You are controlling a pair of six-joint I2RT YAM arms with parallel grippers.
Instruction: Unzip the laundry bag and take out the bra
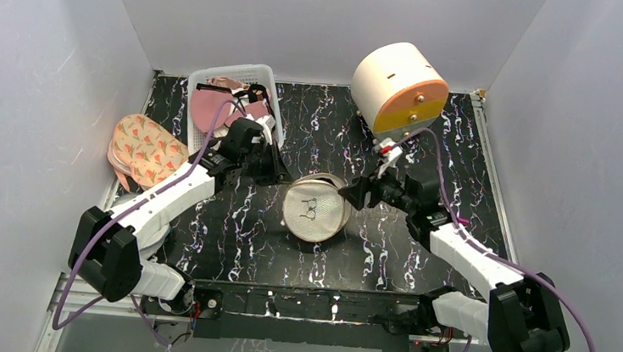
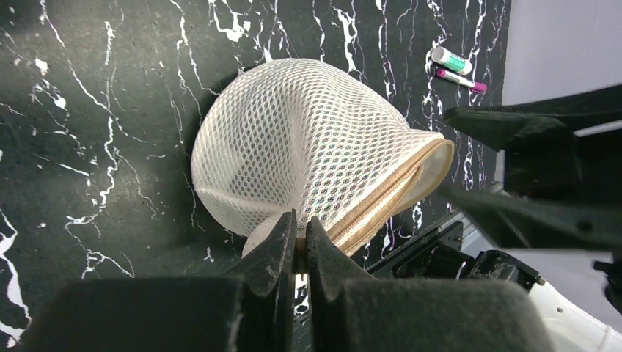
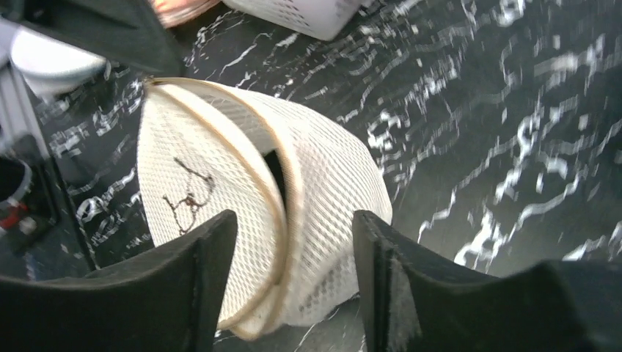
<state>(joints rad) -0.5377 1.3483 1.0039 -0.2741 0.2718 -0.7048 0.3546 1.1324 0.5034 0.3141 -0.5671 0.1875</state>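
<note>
The laundry bag (image 1: 315,210) is a round white mesh pouch with a beige zipper rim, held up above mid-table. In the left wrist view the bag (image 2: 293,147) lies ahead of my left gripper (image 2: 301,224), which is shut on a small beige piece at its zipper rim. My left gripper (image 1: 278,173) is at the bag's left edge. My right gripper (image 1: 349,192) is at the bag's right edge, open, its fingers either side of the rim (image 3: 293,227). The zipper (image 3: 282,183) shows a short dark gap. The bra inside the bag is hidden.
A white basket (image 1: 231,80) with pink garments stands at the back left. A floral padded cup (image 1: 144,149) lies by the left wall. A cream drum with an orange face (image 1: 399,86) stands at the back right. Two markers (image 2: 456,67) lie near the wall.
</note>
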